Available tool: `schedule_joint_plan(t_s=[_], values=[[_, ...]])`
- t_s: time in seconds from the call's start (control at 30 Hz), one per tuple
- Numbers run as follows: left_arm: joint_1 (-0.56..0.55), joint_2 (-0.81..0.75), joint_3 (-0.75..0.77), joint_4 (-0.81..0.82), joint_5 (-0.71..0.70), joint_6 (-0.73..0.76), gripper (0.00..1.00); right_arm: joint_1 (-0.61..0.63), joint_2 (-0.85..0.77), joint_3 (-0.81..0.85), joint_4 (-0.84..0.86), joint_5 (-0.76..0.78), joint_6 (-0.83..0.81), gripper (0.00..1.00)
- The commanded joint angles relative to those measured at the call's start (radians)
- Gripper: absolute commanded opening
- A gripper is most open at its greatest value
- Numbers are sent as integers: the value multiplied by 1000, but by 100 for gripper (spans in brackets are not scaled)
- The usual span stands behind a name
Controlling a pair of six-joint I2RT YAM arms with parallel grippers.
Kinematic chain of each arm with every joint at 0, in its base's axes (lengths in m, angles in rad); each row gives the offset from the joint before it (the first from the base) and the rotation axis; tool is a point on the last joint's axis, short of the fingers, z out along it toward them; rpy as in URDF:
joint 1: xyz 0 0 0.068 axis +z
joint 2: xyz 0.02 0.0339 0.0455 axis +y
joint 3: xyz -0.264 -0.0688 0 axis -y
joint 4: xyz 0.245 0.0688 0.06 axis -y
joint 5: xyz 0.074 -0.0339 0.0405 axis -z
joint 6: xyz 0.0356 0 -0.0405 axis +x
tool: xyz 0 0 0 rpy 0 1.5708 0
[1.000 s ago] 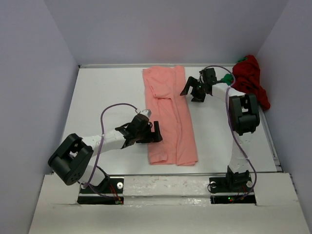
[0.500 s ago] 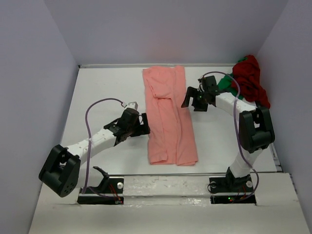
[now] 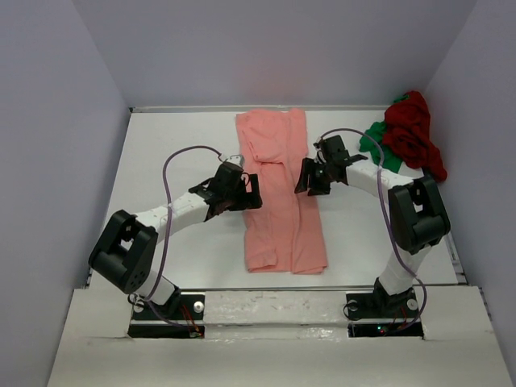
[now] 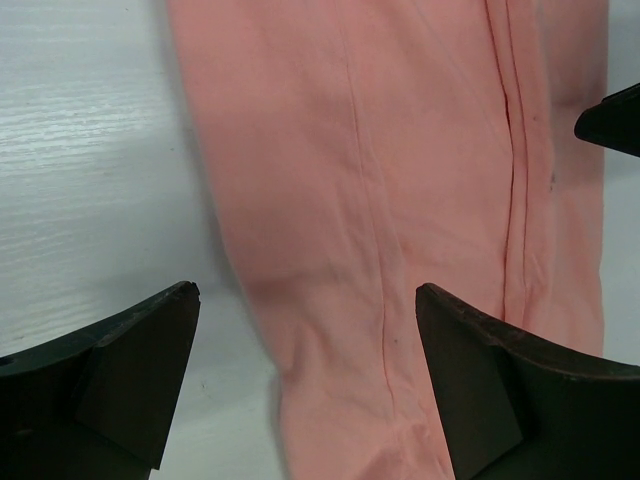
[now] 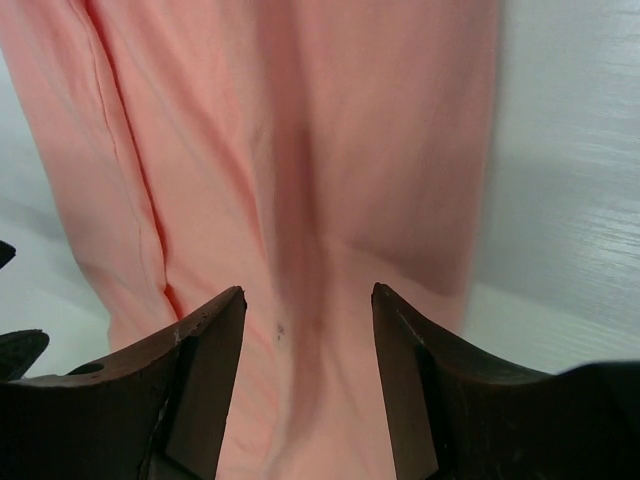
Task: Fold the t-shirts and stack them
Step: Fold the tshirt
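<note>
The salmon-pink t-shirt (image 3: 282, 214) lies folded lengthwise as a long strip in the middle of the table. My left gripper (image 3: 251, 193) hangs open over its left edge, jaws wide, one finger above bare table and one above cloth (image 4: 400, 150). My right gripper (image 3: 305, 176) sits low over the strip's right edge, jaws partly apart with a soft ridge of pink cloth (image 5: 300, 120) between the fingertips. In the wrist views the left gripper (image 4: 305, 295) and right gripper (image 5: 308, 292) both show a gap. The dark red t-shirt (image 3: 412, 129) lies crumpled at the back right on the green t-shirt (image 3: 374, 143).
The white table (image 3: 177, 145) is boxed by grey walls on the left, back and right. The crumpled pile sits against the right wall. My right arm's elbow (image 3: 419, 214) stands near the table's right side.
The left gripper swung out to the left, then came back to the pink strip's left edge. The right gripper came nearer and left onto its right edge, jaws narrowing.
</note>
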Motion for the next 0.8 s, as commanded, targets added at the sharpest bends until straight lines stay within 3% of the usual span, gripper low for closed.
schedule_joint_plan(t_s=[0.0,0.6,0.77], values=[[2,32,56,31,56,27,99,-3,33,10,47,-23,-11,60],[0,112,76,59,59,48,99,44,78,19,90,-83,30,59],[0,125,76,62,64,50,99,63,92,24,93,-90,38,45]])
